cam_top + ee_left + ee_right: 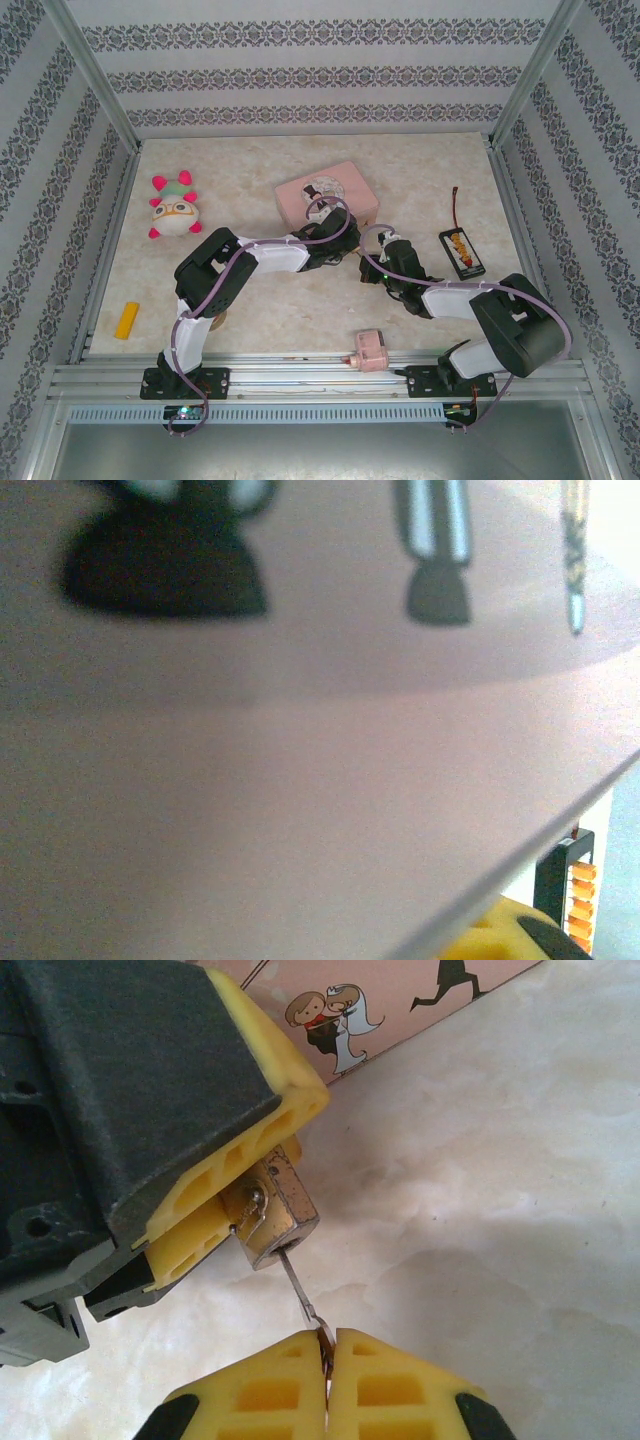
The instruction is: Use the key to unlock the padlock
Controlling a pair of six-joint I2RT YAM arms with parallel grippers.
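Right wrist view: left claw (262, 1172) pinches the padlock (283, 1215) between its yellow pads. The brass body is held above the counter (500, 1210), keyhole face turned toward my right claw (327, 1360). Right claw is pressed together on the head of the key (298, 1295). Only the thin blade sticks out, and its tip meets the keyhole face. It looks seated, but I cannot tell how deep from this angle.

Top view: both claws meet mid-counter, just in front of the pink tin (327, 195). Left wrist view is a close blur of that tin, so it is no use for alignment.

Judged step: key at or in the keyhole, turn not yet made.

What could go wrong from here:
- The key is gripped by a small patch at the very pad tips. On a wrist roll it may slip between the pads instead of turning the lock.
- The padlock is tiny. The turning force may spin the whole body inside the left claw.
- If my roll axis is off the blade's line, the blade bends or levers out of the keyhole.
- The thin silver shackle lies tucked against the left pads and may have no room to spring.
- The left claw sits near the tin, so a shift could knock it.
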